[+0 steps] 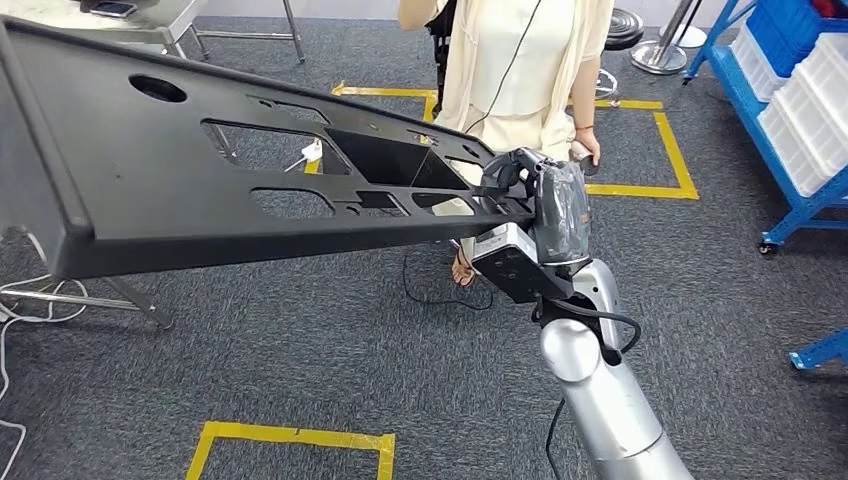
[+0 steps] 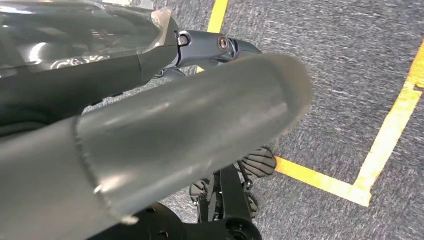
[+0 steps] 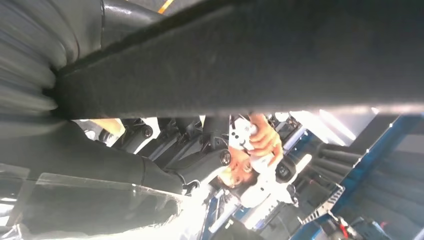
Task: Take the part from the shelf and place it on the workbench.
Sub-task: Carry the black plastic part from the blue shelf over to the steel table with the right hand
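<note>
The part is a large, flat black panel with several cut-out openings and a raised rim, and it is held in the air above the grey carpet floor, tilted so that its left end comes close to the camera and sits higher. The right hand grips the right end of the part; its dark fingers lie over the rim, and in the right wrist view the hand has its dark fingers curled just under the black edge of the part. The silver right arm rises from the near right. In the left wrist view the left hand shows its grey cover and a thick grey thumb above the carpet; I cannot tell if it holds something. A person in light clothes stands at the far side, behind the part, with something small in one hand. Yellow tape lines mark the floor. At the far right stands a blue shelf with white bins, and at the far left is a metal table.
</note>
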